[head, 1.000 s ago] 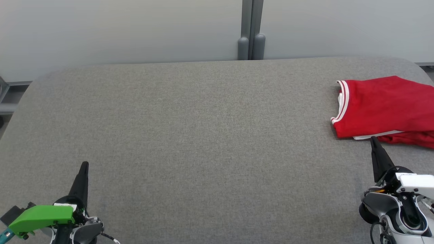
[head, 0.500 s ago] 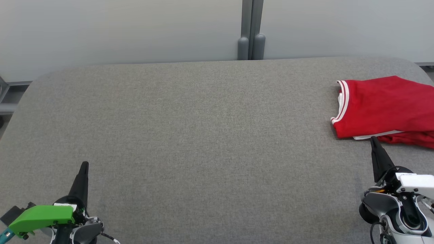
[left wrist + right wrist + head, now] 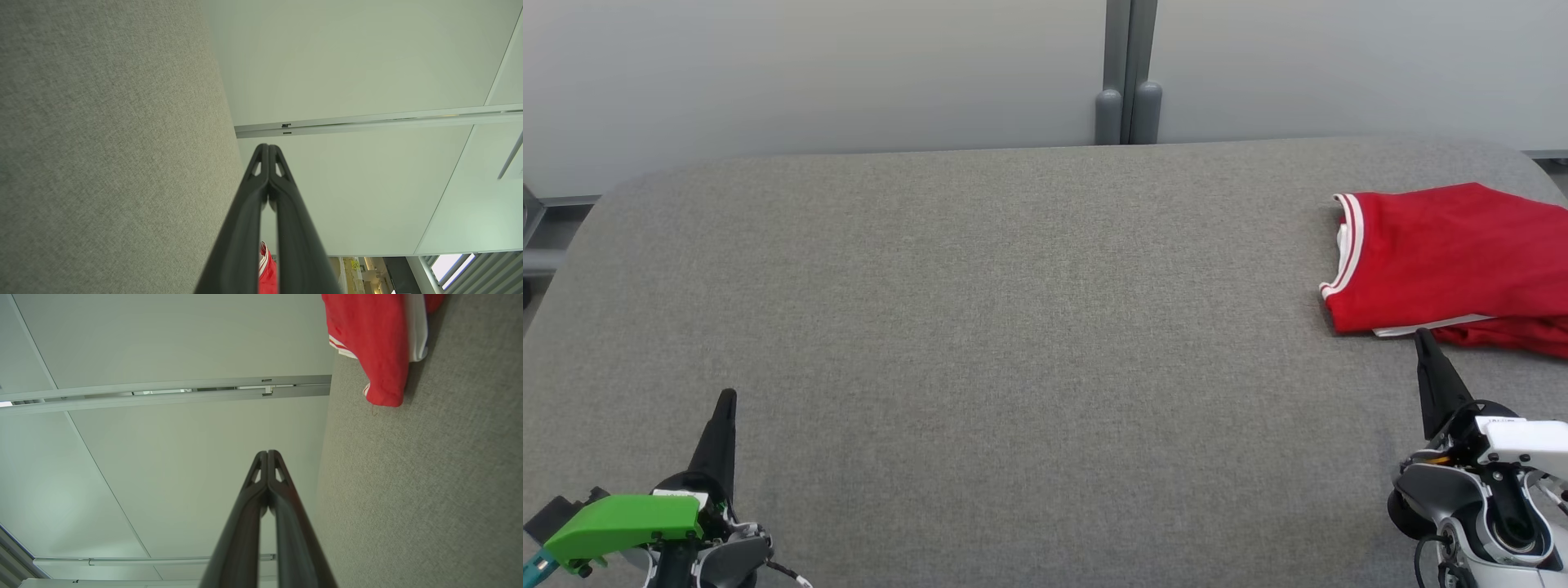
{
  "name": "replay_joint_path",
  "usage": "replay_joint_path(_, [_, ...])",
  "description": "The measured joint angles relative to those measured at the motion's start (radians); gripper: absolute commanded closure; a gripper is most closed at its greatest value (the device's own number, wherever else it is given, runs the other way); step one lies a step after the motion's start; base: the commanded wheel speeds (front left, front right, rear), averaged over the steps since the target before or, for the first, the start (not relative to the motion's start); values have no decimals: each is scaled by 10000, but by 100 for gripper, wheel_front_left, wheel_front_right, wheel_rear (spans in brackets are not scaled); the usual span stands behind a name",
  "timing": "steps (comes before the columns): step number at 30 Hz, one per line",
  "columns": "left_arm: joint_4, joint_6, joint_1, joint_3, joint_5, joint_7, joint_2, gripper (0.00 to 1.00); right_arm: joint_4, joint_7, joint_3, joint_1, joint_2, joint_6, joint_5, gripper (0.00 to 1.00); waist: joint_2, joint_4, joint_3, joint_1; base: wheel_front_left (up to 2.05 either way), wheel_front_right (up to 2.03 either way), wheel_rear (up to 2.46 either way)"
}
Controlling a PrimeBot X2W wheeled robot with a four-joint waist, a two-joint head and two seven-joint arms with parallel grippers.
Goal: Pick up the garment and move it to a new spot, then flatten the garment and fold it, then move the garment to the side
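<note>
Grey fabric covers the table (image 3: 1013, 327), which runs the full width of the head view beneath pale wall panels (image 3: 809, 73) joined at a grey post (image 3: 1127, 82). At lower left, above a green wrist cover (image 3: 621, 523), the left jaws are pressed fully together and hold nothing, hovering over bare fabric well apart from the work. The middle of the table carries nothing I need to handle. At lower right, ahead of a white wrist housing (image 3: 1519, 437), the right jaws are likewise closed tight and empty. Their tip seems to meet the near hem in the head view, but the right wrist view shows open fabric between the two. The garment (image 3: 1445, 253), red with white trim, lies at the far right of the table in a compact, layered shape. I judge it folded and already set aside, so the last step looks done or nearly so. The next move would call only for confirming the placement, or, if a nudge is needed, opening the right jaws and reaching forward to the hem. The garment's right portion is cut off by the frame edge, so I cannot tell how square the fold is there. The left wrist view gives only a red sliver between its fingers.
</note>
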Motion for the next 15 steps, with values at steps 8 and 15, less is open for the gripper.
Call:
replay_joint_path(8, [0, 0, 0, 0, 0, 0, 0, 100, 0, 0, 0, 0, 0, 0, 0, 100, 0, 0, 0, 0, 0, 0, 0])
replay_joint_path(15, [0, 0, 0, 0, 0, 0, 0, 100, 0, 0, 0, 0, 0, 0, 0, 100, 0, 0, 0, 0, 0, 0, 0])
